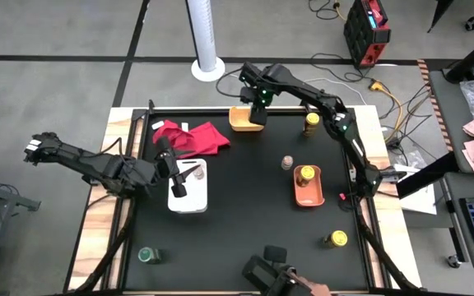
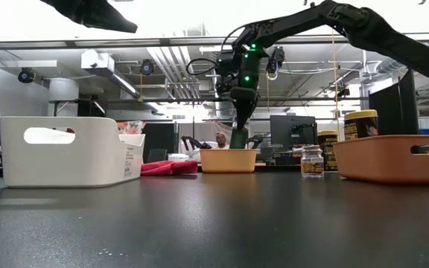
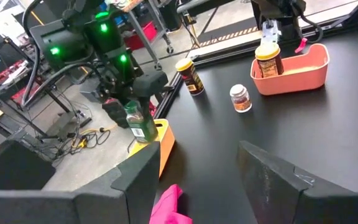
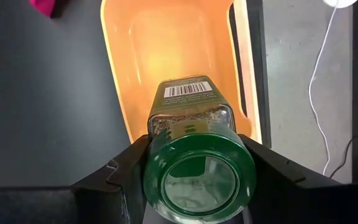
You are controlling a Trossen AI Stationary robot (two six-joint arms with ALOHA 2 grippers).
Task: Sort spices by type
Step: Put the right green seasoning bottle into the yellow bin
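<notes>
One green-lidded spice jar point(image 4: 192, 155) clamped in right gripper point(image 1: 257, 113), hanging over yellow tray point(image 1: 239, 123) at table's 12 o'clock. Left gripper point(image 1: 178, 177) spread wide above white tray point(image 1: 197, 199), 9 o'clock side. Second green-lidded jar point(image 1: 147, 256) at 7 o'clock.

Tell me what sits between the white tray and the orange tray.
Between the white tray and the orange tray, only bare black tabletop; a small pinkish-brown jar stands just beyond that line, high view.
</notes>
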